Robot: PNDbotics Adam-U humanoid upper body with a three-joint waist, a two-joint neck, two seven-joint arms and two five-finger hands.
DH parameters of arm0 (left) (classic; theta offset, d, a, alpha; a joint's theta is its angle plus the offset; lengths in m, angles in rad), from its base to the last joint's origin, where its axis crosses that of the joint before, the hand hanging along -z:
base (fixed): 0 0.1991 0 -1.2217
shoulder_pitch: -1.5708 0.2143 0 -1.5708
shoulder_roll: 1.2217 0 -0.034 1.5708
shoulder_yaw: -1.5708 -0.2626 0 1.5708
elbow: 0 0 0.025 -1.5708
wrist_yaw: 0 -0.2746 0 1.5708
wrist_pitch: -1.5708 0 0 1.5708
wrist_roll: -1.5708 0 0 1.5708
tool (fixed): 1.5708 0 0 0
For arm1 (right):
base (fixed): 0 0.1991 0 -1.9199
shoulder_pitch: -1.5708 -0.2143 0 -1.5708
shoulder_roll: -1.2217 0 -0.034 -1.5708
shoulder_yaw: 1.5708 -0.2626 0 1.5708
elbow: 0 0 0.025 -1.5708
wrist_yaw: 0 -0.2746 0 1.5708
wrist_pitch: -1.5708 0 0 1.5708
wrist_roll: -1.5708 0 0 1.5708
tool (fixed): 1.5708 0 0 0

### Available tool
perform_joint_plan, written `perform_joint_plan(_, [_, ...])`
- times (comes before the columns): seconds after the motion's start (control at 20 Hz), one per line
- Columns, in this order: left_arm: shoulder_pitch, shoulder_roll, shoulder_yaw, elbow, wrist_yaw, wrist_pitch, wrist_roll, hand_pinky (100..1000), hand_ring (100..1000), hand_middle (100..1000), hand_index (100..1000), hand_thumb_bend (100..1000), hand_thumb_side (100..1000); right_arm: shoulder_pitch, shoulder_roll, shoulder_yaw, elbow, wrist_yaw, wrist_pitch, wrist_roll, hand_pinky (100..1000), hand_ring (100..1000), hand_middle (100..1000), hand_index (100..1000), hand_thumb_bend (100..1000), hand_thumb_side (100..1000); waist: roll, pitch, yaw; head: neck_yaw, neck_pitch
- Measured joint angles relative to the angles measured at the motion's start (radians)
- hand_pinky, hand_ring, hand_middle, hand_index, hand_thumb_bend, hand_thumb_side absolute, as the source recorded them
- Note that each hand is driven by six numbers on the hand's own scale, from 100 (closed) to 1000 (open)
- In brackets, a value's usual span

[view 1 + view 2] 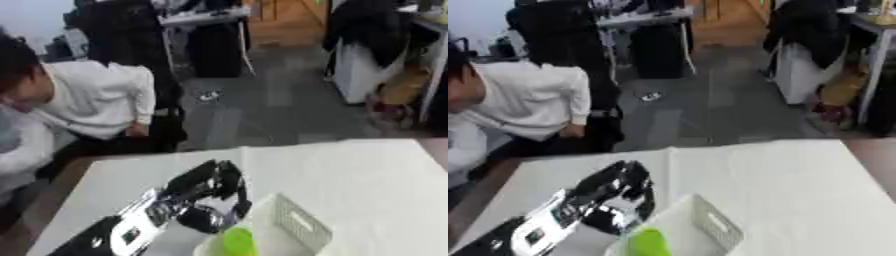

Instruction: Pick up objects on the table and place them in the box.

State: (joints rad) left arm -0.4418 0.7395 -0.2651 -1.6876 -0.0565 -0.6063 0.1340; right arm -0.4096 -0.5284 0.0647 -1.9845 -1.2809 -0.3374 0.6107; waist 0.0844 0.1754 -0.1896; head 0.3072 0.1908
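Near the lower edge of both views, one green object (648, 243) stood at the mouth of one white box (710, 225). Its outline was blurred; it appeared as a rounded, roughly upright shape, with its long axis seemingly running up and down the picture. Which end pointed upward could not be determined. A pale rounded form adjoined it on the left in the left eye view, and whether this belonged to the object or to the box could not be told.

The left hand (213, 186) entered from the lower left, its silver and black forearm running diagonally up toward the centre of the table (367, 180). Its fingers (229, 172) were curled forward and downward above the near left corner of the box. The green object lay just below and slightly to the right of the hand, close under the fingertips. The curled fingers enclosed nothing.

One box with slotted side walls was visible, resting on the white table with its far corner pointing away from the robot. One robot hand appeared in view.
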Motion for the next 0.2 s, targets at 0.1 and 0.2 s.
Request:
perform_joint_plan(0.1, [0.054, -0.017, 0.03, -0.119, 0.069, 0.042, 0.013, 100, 247, 502, 619, 100, 709, 0.017, 0.0, 0.0, 0.0, 0.015, -0.011, 0.004, 176, 295, 516, 621, 100, 671, -0.013, -0.004, 0.019, -0.006, -0.05])
perform_joint_plan(0.2, [0.085, -0.057, 0.051, -0.214, 0.115, 0.068, 0.0, 100, 302, 536, 642, 100, 721, 0.036, -0.001, 0.0, 0.0, 0.036, -0.025, 0.011, 171, 292, 516, 621, 100, 674, -0.028, -0.01, 0.041, -0.014, -0.094])
